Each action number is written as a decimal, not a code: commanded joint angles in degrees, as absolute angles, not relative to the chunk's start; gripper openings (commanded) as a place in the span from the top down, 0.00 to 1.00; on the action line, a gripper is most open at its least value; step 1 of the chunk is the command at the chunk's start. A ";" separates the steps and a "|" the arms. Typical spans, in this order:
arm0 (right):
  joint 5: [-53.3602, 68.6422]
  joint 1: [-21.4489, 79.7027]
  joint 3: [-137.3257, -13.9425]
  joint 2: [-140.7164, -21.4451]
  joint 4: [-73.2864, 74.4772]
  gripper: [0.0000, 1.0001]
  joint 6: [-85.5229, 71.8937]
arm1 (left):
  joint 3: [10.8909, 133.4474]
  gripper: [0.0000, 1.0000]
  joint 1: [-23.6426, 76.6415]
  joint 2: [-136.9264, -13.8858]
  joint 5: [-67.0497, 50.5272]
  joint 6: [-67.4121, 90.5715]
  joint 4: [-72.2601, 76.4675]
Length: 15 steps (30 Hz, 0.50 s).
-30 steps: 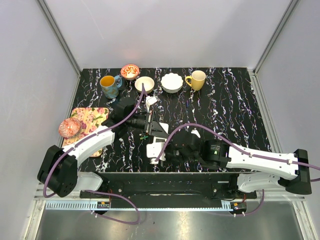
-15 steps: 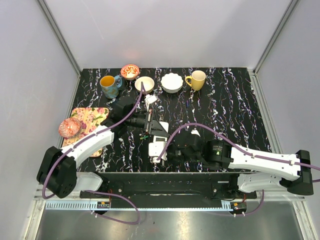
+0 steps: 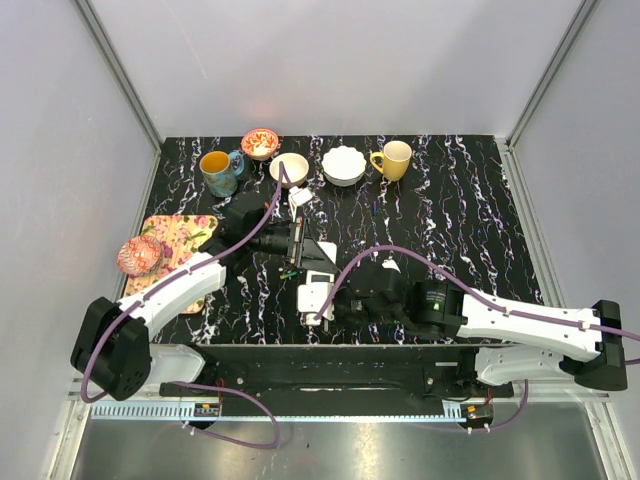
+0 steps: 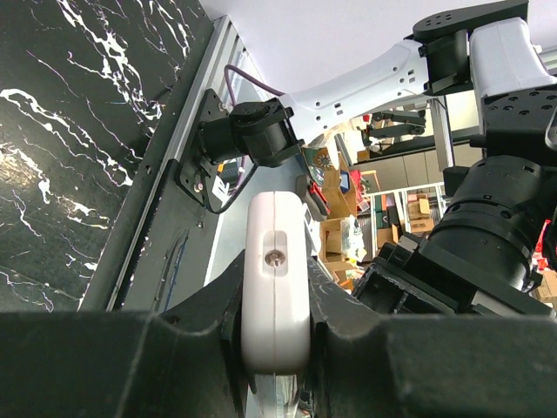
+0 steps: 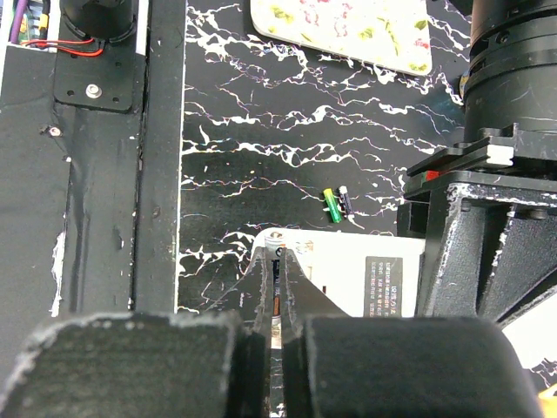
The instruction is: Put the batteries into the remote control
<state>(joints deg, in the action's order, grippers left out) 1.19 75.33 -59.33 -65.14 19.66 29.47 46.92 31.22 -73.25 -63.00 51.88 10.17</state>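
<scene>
Mid-bench (image 3: 450, 230), my left end effector (image 4: 276, 335) pinches the remote control (image 4: 276, 261) edge-on. The right end effector (image 5: 278, 261), pressed together, noses its white back. Two batteries (image 5: 335, 205) lie loose just left of the remote, so I judge loading isn't done.

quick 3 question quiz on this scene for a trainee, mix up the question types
1. True or false: the left gripper is shut on the remote control.
2. Where do the loose batteries lie? a) on the table b) in a bowl c) on the floral mat
3. Fill in: the mug just right of the scalloped white bowl is ___ in colour.
Key: 1 true; 2 a; 3 yellow.
</scene>
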 commanded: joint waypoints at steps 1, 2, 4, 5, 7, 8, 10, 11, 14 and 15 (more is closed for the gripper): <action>0.80 75.85 -60.03 -64.25 24.17 1.00 28.74 | 49.48 1.00 31.38 -70.05 -64.34 53.35 13.80; 0.70 75.76 -60.12 -64.42 24.69 1.00 28.83 | 49.48 1.00 31.38 -69.96 -64.34 53.44 13.80; 0.44 75.85 -60.29 -64.60 25.84 1.00 29.09 | 49.57 1.00 31.38 -69.79 -64.16 53.44 13.62; 0.35 75.85 -60.38 -64.69 26.27 1.00 29.18 | 49.57 1.00 31.38 -69.61 -64.16 53.44 13.54; 0.35 75.85 -60.56 -64.95 27.24 1.00 29.35 | 49.74 1.00 31.38 -69.43 -64.07 53.44 13.27; 0.26 75.85 -60.64 -65.21 27.51 1.00 29.44 | 49.75 1.00 31.38 -69.35 -63.99 53.52 13.18; 0.61 75.85 -60.64 -65.21 27.95 1.00 29.44 | 49.92 1.00 31.38 -69.35 -63.99 53.61 12.92; 0.62 75.85 -60.73 -65.39 28.30 1.00 29.44 | 50.10 1.00 31.38 -69.26 -63.98 53.53 12.83; 0.44 75.85 -61.35 -65.92 29.44 1.00 29.71 | 50.45 1.00 31.29 -69.61 -63.98 53.61 12.39; 0.44 75.76 -61.52 -66.09 30.14 1.00 29.88 | 50.71 1.00 31.29 -69.61 -63.98 53.61 12.13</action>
<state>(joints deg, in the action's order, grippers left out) 1.10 75.40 -60.23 -64.95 22.26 29.74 46.92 31.38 -72.29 -62.26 51.46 9.96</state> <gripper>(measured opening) 0.014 0.263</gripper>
